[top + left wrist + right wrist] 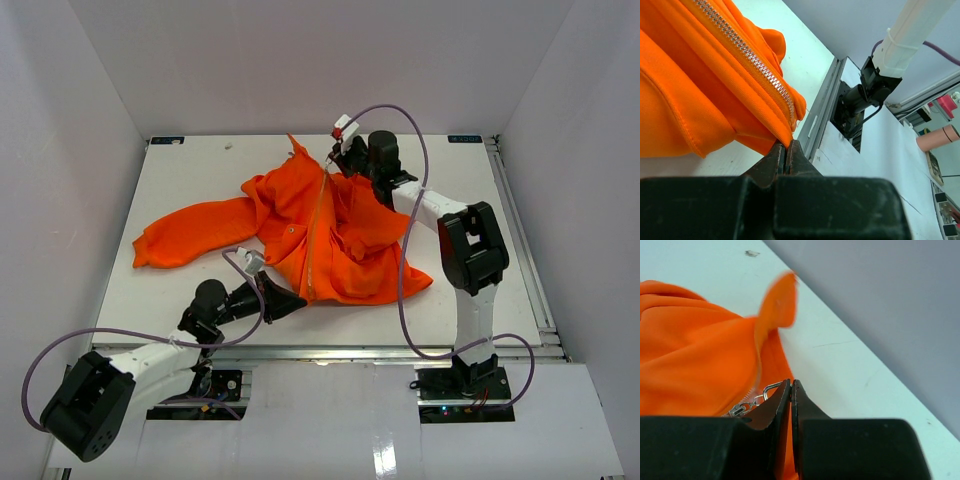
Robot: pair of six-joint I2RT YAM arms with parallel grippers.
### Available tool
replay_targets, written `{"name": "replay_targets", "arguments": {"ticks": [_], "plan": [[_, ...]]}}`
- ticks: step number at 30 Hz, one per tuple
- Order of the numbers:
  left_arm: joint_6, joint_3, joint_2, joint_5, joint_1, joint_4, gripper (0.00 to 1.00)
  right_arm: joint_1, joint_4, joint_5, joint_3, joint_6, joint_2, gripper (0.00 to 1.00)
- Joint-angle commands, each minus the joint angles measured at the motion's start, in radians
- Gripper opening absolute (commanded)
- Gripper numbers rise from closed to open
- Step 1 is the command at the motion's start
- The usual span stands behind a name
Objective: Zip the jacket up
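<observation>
The bright orange jacket point(300, 225) lies spread on the white table, one sleeve point(190, 235) stretched out to the left. Its silver zipper point(316, 235) runs closed from hem to collar. My left gripper point(283, 301) is shut on the bottom hem at the zipper's lower end; in the left wrist view the gripper point(786, 148) pinches the orange edge below the closed teeth point(752, 62). My right gripper point(341, 160) is at the collar. In the right wrist view the gripper point(791, 385) is shut on the metal pull tab point(771, 388) beside the slider point(741, 408). A collar tip point(778, 300) stands up beyond it.
White walls enclose the table point(190, 180) on three sides. A metal rail point(520, 230) runs along its right edge. The right arm's base point(860, 97) and the table's front rail point(822, 112) show in the left wrist view. Purple cables point(410, 150) loop off both arms.
</observation>
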Motion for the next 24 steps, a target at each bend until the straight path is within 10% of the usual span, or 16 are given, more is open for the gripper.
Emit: {"name": "replay_targets", "arguments": {"ticks": [1, 24], "plan": [[0.017, -0.085, -0.014, 0.092, -0.026, -0.033, 0.00, -0.095, 0.129, 0.083, 0.162, -0.002, 0.065, 0.08], [0.105, -0.074, -0.028, -0.012, -0.034, -0.176, 0.00, -0.314, 0.332, 0.083, 0.528, 0.234, 0.376, 0.08]]}}
